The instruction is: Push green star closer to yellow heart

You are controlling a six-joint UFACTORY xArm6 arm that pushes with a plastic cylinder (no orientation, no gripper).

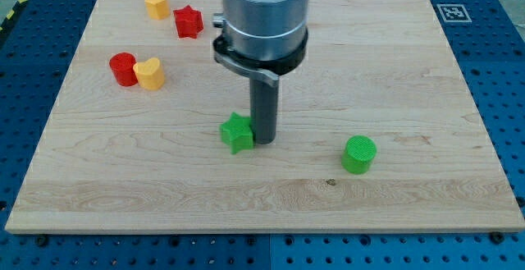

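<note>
The green star [236, 132] lies on the wooden board a little left of centre, toward the view's bottom. My tip [264, 141] stands right against the star's right side, touching or nearly touching it. The yellow heart [150, 74] lies up and to the left of the star, touching a red cylinder [123, 69] on its left.
A yellow block [157, 4] and a red star [188, 21] lie near the view's top left. A green cylinder [358, 154] sits at the lower right. The wooden board [410, 73] rests on a blue perforated table.
</note>
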